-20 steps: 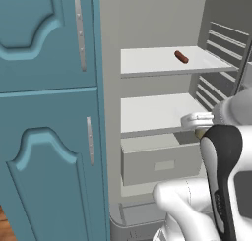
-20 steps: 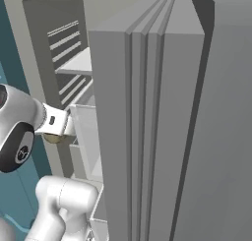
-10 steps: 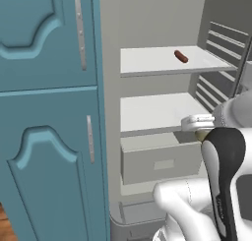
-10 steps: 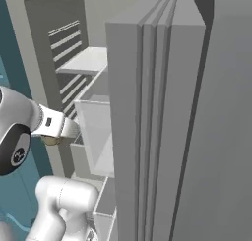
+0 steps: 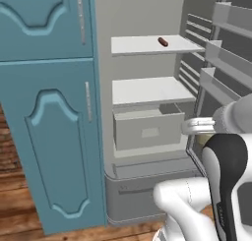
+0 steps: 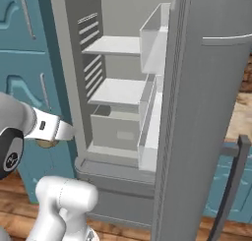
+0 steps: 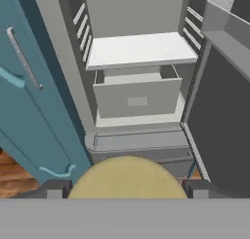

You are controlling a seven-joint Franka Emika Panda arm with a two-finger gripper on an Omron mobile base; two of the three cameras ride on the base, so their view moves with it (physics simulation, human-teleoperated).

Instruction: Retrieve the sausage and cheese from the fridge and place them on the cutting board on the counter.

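- Between the gripper (image 7: pixel 126 185) fingers: cheese (image 7: pixel 127 177), tan, round, held, out in front of the open fridge (image 5: pixel 147 132).
- On the top shelf (image 5: pixel 150 44): sausage (image 5: pixel 163 42), lying slightly right of centre.
- Below the lower shelf: drawer (image 5: pixel 149 130), pulled partly out.
- Left of the fridge: teal cabinets (image 5: pixel 47 112).

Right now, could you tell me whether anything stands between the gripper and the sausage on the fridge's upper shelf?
Nothing visible blocks the sausage: the fridge door is swung open and the sausage lies alone on the upper shelf. However, the gripper already has the cheese between its fingers, outside and below the lower shelf, so it is not free to grasp.
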